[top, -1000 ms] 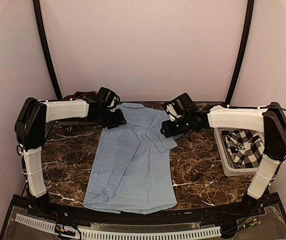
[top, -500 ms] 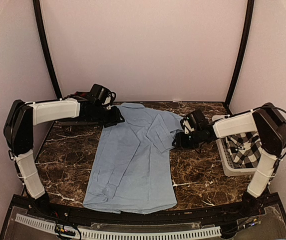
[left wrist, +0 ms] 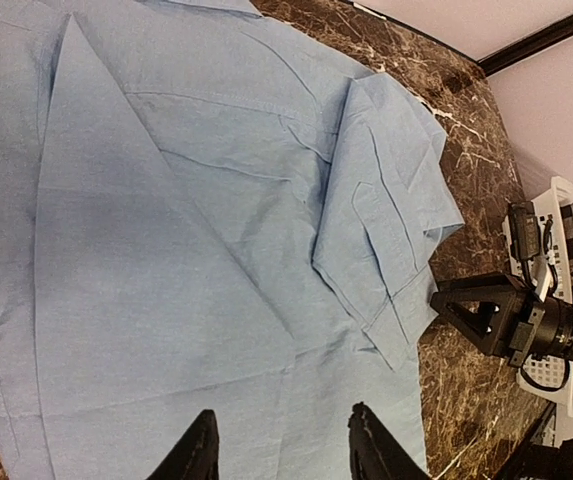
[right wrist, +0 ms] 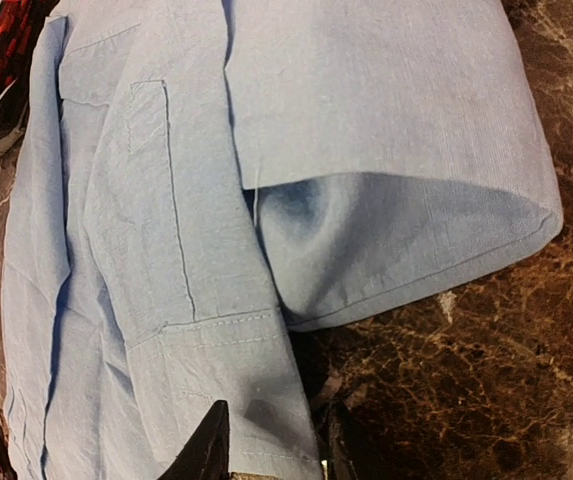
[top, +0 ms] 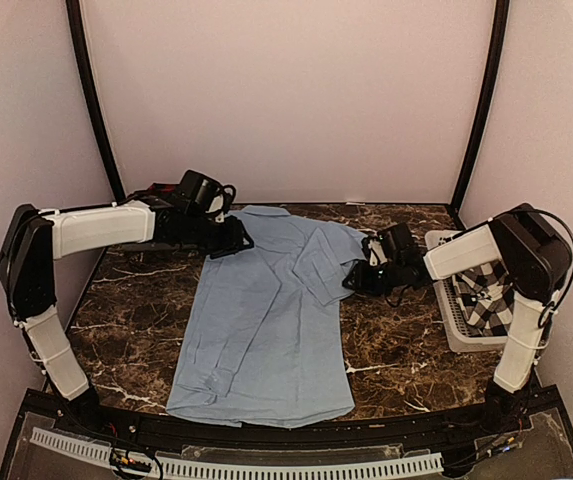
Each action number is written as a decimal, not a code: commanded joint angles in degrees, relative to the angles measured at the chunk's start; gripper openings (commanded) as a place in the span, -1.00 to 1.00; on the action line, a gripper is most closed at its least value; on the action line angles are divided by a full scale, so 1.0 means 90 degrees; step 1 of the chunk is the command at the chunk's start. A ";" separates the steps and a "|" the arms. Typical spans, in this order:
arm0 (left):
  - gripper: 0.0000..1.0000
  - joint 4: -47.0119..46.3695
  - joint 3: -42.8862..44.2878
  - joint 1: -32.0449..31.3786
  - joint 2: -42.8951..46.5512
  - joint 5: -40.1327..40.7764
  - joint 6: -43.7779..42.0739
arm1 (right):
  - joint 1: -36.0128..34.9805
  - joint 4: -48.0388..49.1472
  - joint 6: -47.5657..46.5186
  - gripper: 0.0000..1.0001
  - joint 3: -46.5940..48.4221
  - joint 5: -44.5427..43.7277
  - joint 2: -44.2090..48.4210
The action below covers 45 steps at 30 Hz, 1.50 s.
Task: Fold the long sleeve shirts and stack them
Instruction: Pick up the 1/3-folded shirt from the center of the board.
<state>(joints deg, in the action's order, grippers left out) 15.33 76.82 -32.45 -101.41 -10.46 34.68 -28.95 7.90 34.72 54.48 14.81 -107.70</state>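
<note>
The light blue shirt lies spread flat on the marble table, its right sleeve folded in over the chest. My left gripper hovers open at the collar end, and both fingers show above bare cloth. My right gripper sits low at the shirt's right edge. Its fingers stand either side of the sleeve cuff, still apart. The red-and-black plaid shirt lies bunched behind the left arm. The black-and-white checked shirt is in the basket.
A white lattice basket stands at the table's right edge, close behind the right arm. Dark marble table shows right of the shirt. Black frame posts rise at both back corners.
My right gripper has swung from over the shirt's right shoulder out to the right and down to the sleeve cuff. The left gripper has risen slightly over the same part of the shirt.
</note>
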 commanded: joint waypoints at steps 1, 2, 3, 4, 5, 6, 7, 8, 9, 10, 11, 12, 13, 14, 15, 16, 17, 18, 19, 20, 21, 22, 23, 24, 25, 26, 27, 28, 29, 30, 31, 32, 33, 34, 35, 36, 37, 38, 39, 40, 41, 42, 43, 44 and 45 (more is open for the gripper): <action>-0.14 -0.0292 -0.0128 -0.0202 0.0387 0.0012 -0.0253 | 0.0009 0.0000 0.0239 -0.41 -0.0184 0.0403 0.0183; -0.14 -0.0362 -0.0142 -0.0269 0.0383 0.0027 -0.0299 | 0.0004 -0.0006 0.0255 -0.45 -0.0184 0.0471 0.0229; -0.14 -0.0388 -0.0139 -0.0300 0.0370 0.0028 -0.0330 | 0.0004 -0.0016 0.0277 -0.50 -0.0184 0.0534 0.0287; -0.14 -0.0447 -0.0137 -0.0362 0.0360 0.0044 -0.0343 | 0.0004 -0.0023 0.0308 -0.56 -0.0186 0.0575 0.0330; -0.14 -0.0475 -0.0137 -0.0390 0.0340 0.0041 -0.0366 | 0.0004 -0.0049 0.0330 -0.63 -0.0172 0.0617 0.0378; -0.14 -0.0537 -0.0132 -0.0443 0.0330 0.0030 -0.0376 | 0.0004 -0.0077 0.0358 -0.72 -0.0158 0.0652 0.0425; -0.14 -0.0559 -0.0129 -0.0475 0.0303 0.0030 -0.0408 | 0.0004 -0.0086 0.0389 -0.81 -0.0142 0.0704 0.0467; -0.14 -0.0604 -0.0132 -0.0535 0.0292 0.0027 -0.0431 | 0.0004 -0.0108 0.0433 -0.90 -0.0126 0.0753 0.0515; -0.14 -0.0636 -0.0136 -0.0599 0.0269 0.0028 -0.0483 | 0.0004 -0.0136 0.0485 -1.00 -0.0086 0.0799 0.0568; -0.14 -0.0682 -0.0136 -0.0640 0.0251 0.0029 -0.0513 | -0.0001 -0.0153 0.0525 -1.00 -0.0062 0.0857 0.0620; -0.14 -0.0731 -0.0137 -0.0718 0.0220 0.0017 -0.0569 | -0.0010 -0.0176 0.0572 -1.00 -0.0037 0.0906 0.0689; -0.13 -0.0763 -0.0137 -0.0754 0.0201 0.0008 -0.0605 | -0.0022 -0.0197 0.0621 -1.00 -0.0017 0.0937 0.0762; -0.11 -0.0804 -0.0132 -0.0834 0.0166 -0.0003 -0.0675 | -0.0039 -0.0231 0.0667 -1.00 0.0011 0.0971 0.0870; -0.10 -0.0829 -0.0129 -0.0870 0.0128 -0.0001 -0.0706 | -0.0060 -0.0267 0.0698 -1.00 0.0055 0.1002 0.0956; -0.08 -0.0875 -0.0123 -0.0954 0.0107 -0.0015 -0.0766 | -0.0098 -0.0312 0.0722 -1.00 0.0106 0.1039 0.1025; -0.07 -0.0899 -0.0115 -0.0994 0.0054 -0.0017 -0.0796 | -0.0132 -0.0362 0.0743 -1.00 0.0170 0.1068 0.1101; -0.05 -0.0941 -0.0085 -0.1070 0.0031 -0.0021 -0.0847 | -0.0174 -0.0398 0.0777 -1.00 0.0230 0.1100 0.1155; -0.03 -0.0961 -0.0067 -0.1115 -0.0031 -0.0021 -0.0904 | -0.0218 -0.0448 0.0812 -1.00 0.0293 0.1120 0.1207; -0.02 -0.0993 -0.0017 -0.1193 -0.0060 -0.0012 -0.0933 | -0.0266 -0.0481 0.0848 -1.00 0.0365 0.1139 0.1250; 0.01 -0.1002 0.0064 -0.1240 -0.0134 -0.0006 -0.0987 | -0.0317 -0.0482 0.0904 -1.00 0.0423 0.1167 0.1295; 0.02 -0.0991 0.0115 -0.1322 -0.0176 0.0033 -0.1014 | -0.0361 -0.0465 0.0950 -1.00 0.0475 0.1194 0.1322; 0.04 -0.0981 0.0214 -0.1363 -0.0256 0.0055 -0.1075 | -0.0424 -0.0447 0.1006 -1.00 0.0528 0.1217 0.1338; 0.04 -0.0966 0.0263 -0.1443 -0.0295 0.0104 -0.1112 | -0.0476 -0.0432 0.1063 -1.00 0.0592 0.1238 0.1339; 0.06 -0.0964 0.0349 -0.1478 -0.0361 0.0120 -0.1175 | -0.0543 -0.0413 0.1109 -1.00 0.0650 0.1249 0.1336; 0.08 -0.0955 0.0385 -0.1547 -0.0387 0.0172 -0.1206 | -0.0624 -0.0394 0.1169 -1.00 0.0715 0.1254 0.1328; 0.11 -0.0953 0.0448 -0.1606 -0.0443 0.0198 -0.1267 | -0.0670 -0.0354 0.1229 -1.00 0.0774 0.1282 0.1311; 0.12 -0.0947 0.0468 -0.1632 -0.0471 0.0242 -0.1291 | -0.0721 -0.0317 0.1297 -1.00 0.0831 0.1297 0.1288; 0.13 -0.0940 0.0503 -0.1674 -0.0518 0.0268 -0.1328 | -0.0757 -0.0276 0.1356 -1.00 0.0877 0.1318 0.1268; 0.13 -0.0934 0.0515 -0.1686 -0.0533 0.0296 -0.1340 | -0.0793 -0.0229 0.1412 -1.00 0.0917 0.1328 0.1238; 0.15 -0.0933 0.0524 -0.1714 -0.0550 0.0314 -0.1362 | -0.0833 -0.0208 0.1447 -1.00 0.0984 0.1341 0.1205; 0.15 -0.0942 0.0526 -0.1725 -0.0557 0.0318 -0.1377 | -0.0872 -0.0213 0.1470 -1.00 0.1042 0.1338 0.1170; 0.16 -0.0944 0.0522 -0.1753 -0.0563 0.0350 -0.1405 | -0.0904 -0.0214 0.1490 -1.00 0.1119 0.1326 0.1130; 0.16 -0.0938 0.0525 -0.1765 -0.0566 0.0370 -0.1423 | -0.0934 -0.0209 0.1514 -1.00 0.1184 0.1323 0.1094; 0.17 -0.0934 0.0527 -0.1785 -0.0580 0.0410 -0.1453 | -0.0958 -0.0197 0.1534 -1.00 0.1239 0.1337 0.1052; 0.17 -0.0928 0.0527 -0.1790 -0.0596 0.0430 -0.1467 | -0.0978 -0.0190 0.1557 -1.00 0.1292 0.1356 0.1015; 0.17 -0.0912 0.0527 -0.1794 -0.0607 0.0481 -0.1481 | -0.1003 -0.0185 0.1574 -1.00 0.1343 0.1357 0.0988; 0.18 -0.0912 0.0527 -0.1799 -0.0615 0.0494 -0.1486 | -0.1032 -0.0186 0.1584 -1.00 0.1394 0.1353 0.0950; 0.18 -0.0917 0.0527 -0.1804 -0.0616 0.0517 -0.1501 | -0.1052 -0.0190 0.1591 -1.00 0.1448 0.1360 0.0915; 0.19 -0.0920 0.0532 -0.1804 -0.0625 0.0537 -0.1505 | -0.1076 -0.0194 0.1599 -1.00 0.1490 0.1371 0.0883; 0.19 -0.0922 0.0541 -0.1802 -0.0626 0.0600 -0.1513 | -0.1100 -0.0203 0.1610 -1.00 0.1534 0.1377 0.0852; 0.20 -0.0922 0.0558 -0.1804 -0.0634 0.0642 -0.1517 | -0.1121 -0.0204 0.1611 -1.00 0.1564 0.1381 0.0823; 0.20 -0.0927 0.0567 -0.1800 -0.0641 0.0734 -0.1523 | -0.1144 -0.0217 0.1611 -1.00 0.1593 0.1377 0.0810; 0.20 -0.0930 0.0579 -0.1802 -0.0655 0.0782 -0.1532 | -0.1165 -0.0240 0.1616 -1.00 0.1617 0.1361 0.0797; 0.19 -0.0927 0.0592 -0.1804 -0.0661 0.0864 -0.1535 | -0.1173 -0.0234 0.1620 -1.00 0.1622 0.1349 0.0799; 0.14 -0.0910 0.0631 -0.1805 -0.0697 0.0911 -0.1540 | -0.1176 -0.0241 0.1628 -1.00 0.1631 0.1344 0.0809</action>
<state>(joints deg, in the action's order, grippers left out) 7.33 79.92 -48.45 -107.42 -5.19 22.13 -38.65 4.54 48.75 67.22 26.33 -99.85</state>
